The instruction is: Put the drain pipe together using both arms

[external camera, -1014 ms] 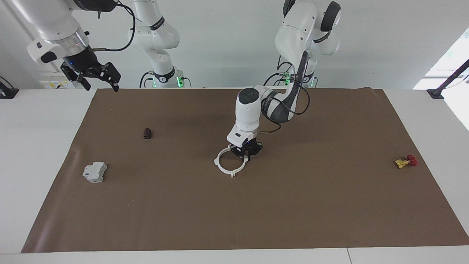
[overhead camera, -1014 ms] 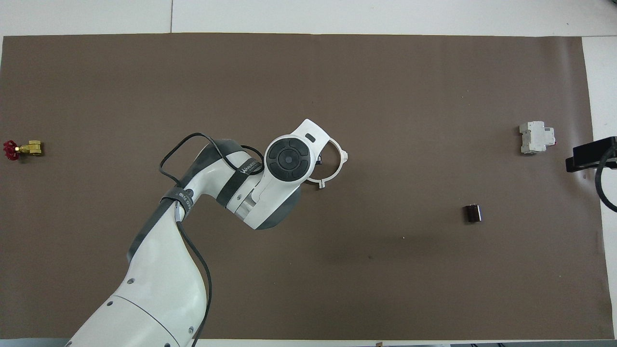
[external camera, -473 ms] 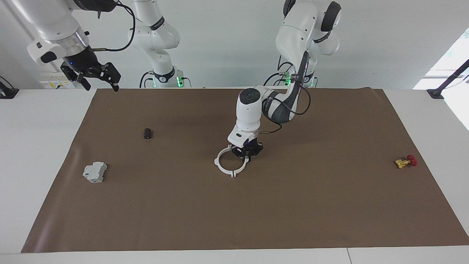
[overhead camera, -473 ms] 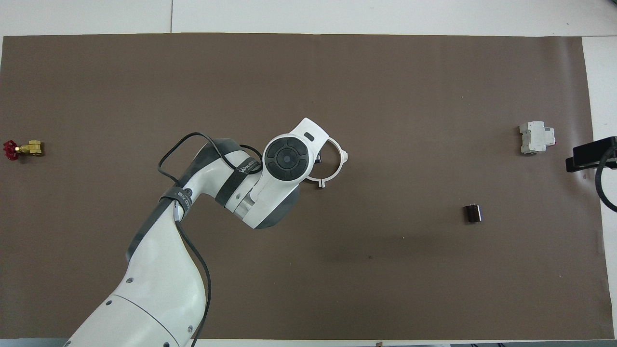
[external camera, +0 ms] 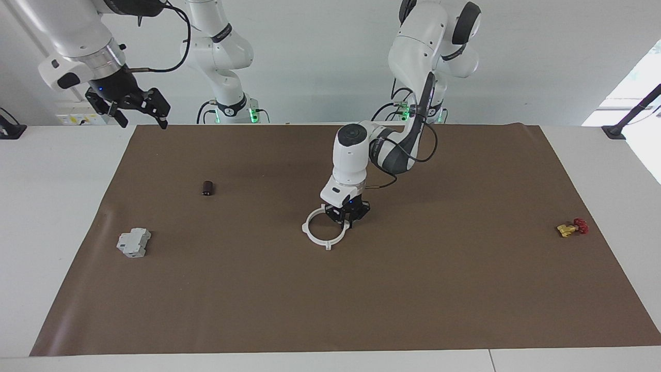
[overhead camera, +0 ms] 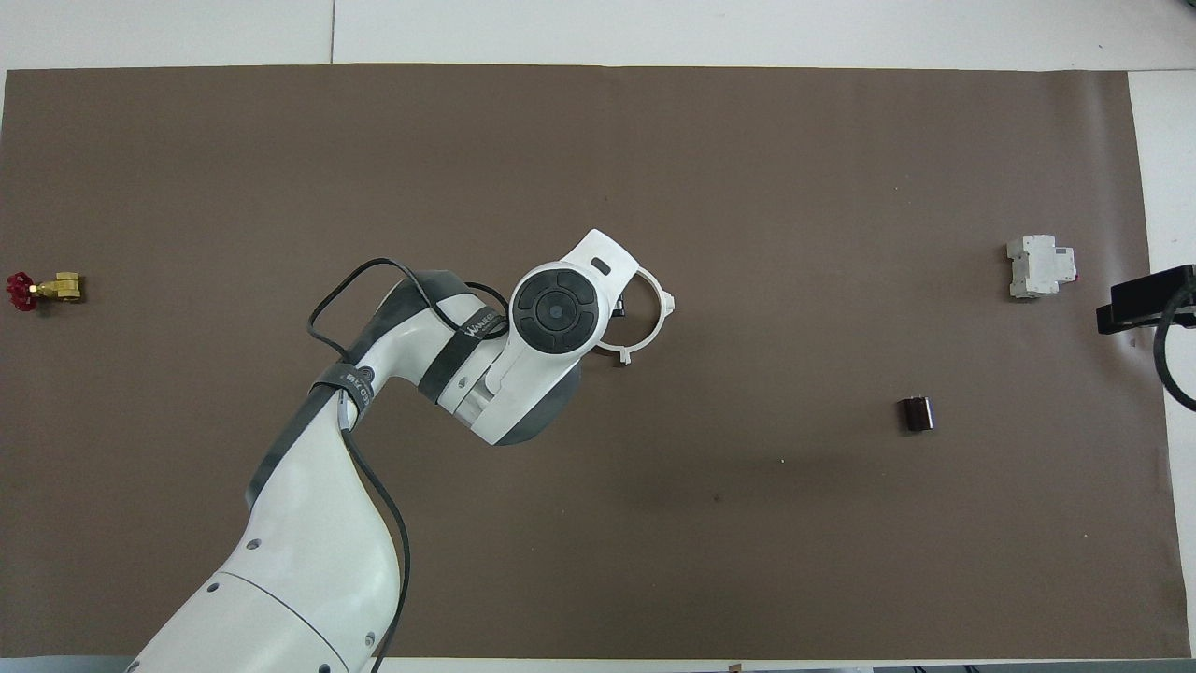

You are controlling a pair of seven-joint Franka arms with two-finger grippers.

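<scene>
Facing view: right gripper [external camera: 138, 109] (jaws spread wide, empty) waits raised over its table end; mid-mat, the thin white plastic ring [external camera: 320, 236] lies flat, the left gripper [external camera: 349, 217] closed, apparently pinching its rim.

A wide white tabletop [external camera: 57, 206] is lying under a large matte brown paper sheet [external camera: 413, 299]. A plain pale grey wall [external camera: 320, 57] is standing along one edge, while daylight is glaring through a bright window [external camera: 640, 88].
</scene>
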